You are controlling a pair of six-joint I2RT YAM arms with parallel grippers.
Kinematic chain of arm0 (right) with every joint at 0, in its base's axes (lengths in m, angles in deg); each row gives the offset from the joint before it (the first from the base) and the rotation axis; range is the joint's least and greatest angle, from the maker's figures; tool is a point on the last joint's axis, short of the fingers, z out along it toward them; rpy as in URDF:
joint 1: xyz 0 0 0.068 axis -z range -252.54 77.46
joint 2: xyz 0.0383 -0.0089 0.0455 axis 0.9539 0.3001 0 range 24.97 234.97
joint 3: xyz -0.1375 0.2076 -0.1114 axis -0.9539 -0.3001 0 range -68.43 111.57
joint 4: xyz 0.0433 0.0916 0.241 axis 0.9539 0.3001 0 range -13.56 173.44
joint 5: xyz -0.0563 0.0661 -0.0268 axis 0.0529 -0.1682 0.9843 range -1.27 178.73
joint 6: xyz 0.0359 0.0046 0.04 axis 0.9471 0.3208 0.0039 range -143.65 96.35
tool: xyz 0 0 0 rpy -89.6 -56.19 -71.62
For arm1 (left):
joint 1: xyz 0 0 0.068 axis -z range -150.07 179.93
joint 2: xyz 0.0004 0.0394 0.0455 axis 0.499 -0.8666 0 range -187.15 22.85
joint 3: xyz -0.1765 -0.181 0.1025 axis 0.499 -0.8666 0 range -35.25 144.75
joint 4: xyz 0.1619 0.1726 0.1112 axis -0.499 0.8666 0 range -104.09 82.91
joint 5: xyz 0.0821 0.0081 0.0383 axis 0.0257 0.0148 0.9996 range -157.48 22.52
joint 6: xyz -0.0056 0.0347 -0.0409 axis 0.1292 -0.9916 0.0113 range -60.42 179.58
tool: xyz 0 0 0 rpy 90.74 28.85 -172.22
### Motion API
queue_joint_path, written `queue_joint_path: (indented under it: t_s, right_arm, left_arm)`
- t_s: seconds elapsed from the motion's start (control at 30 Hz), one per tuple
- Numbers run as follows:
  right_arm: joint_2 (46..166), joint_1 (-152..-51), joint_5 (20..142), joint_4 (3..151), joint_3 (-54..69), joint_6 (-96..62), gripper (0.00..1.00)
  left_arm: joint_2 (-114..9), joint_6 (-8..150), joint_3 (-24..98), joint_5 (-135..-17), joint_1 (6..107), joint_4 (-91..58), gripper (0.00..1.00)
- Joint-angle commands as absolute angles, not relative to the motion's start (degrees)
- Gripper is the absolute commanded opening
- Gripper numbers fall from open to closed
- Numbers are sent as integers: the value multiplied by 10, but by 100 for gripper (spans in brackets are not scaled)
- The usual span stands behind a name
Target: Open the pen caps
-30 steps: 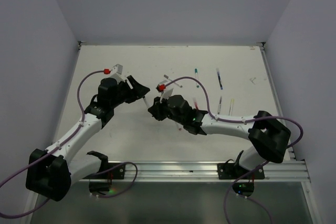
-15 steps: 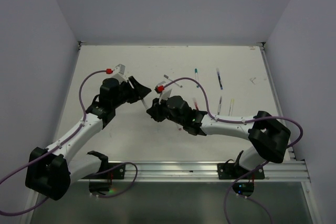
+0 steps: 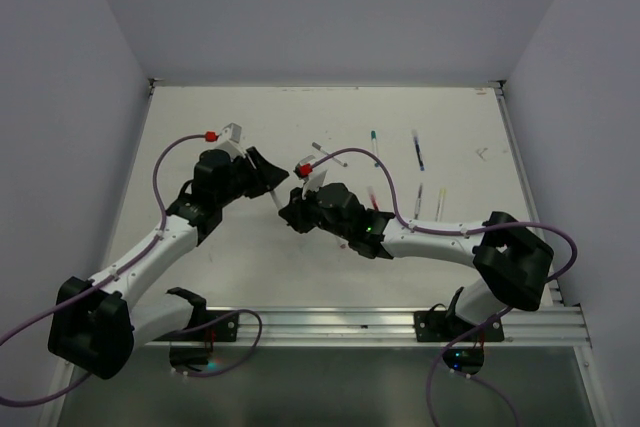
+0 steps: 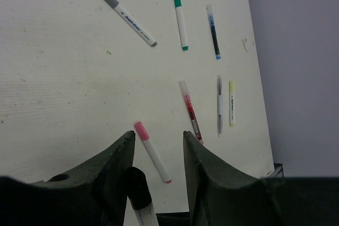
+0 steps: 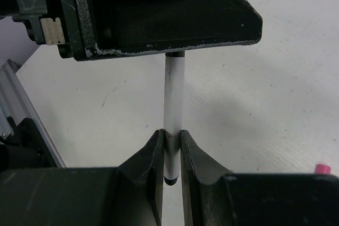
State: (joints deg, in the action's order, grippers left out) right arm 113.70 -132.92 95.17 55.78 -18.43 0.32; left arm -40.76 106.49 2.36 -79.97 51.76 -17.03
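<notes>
My right gripper is shut on the lower end of a white pen barrel and holds it above the table. The pen's black cap points into my left gripper. That gripper is open. The cap lies against its left finger with a wide gap to the right finger. In the top view the two grippers meet at mid-table, left and right. A pink-capped pen lies on the table under them.
Capped pens lie from the table's middle to its right side: grey-capped, green-capped, blue, dark red, a thin dark one and yellow. The table's right edge runs well to the right of most of them.
My left gripper has moved a little to the right, closer over the capped end of the pen. The right gripper keeps its hold and has barely shifted.
</notes>
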Motion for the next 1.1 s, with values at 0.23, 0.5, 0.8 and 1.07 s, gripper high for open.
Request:
queue_joint_path:
  t_s: [0.23, 0.5, 0.8, 1.07]
  right_arm:
    - [1112, -1335, 958, 527, -178, -4, 0]
    - [1106, -1335, 958, 516, -185, -1, 10]
    - [1114, -1336, 970, 501, -175, 1, 46]
    - [1135, -1335, 979, 495, -155, -3, 36]
  left_arm:
    - [-406, 1052, 19, -782, 526, -198, 29]
    - [-397, 1050, 13, -790, 526, -204, 0]
    - [-375, 1043, -3, -813, 526, -226, 0]
    - [-365, 1045, -14, -830, 526, -249, 0]
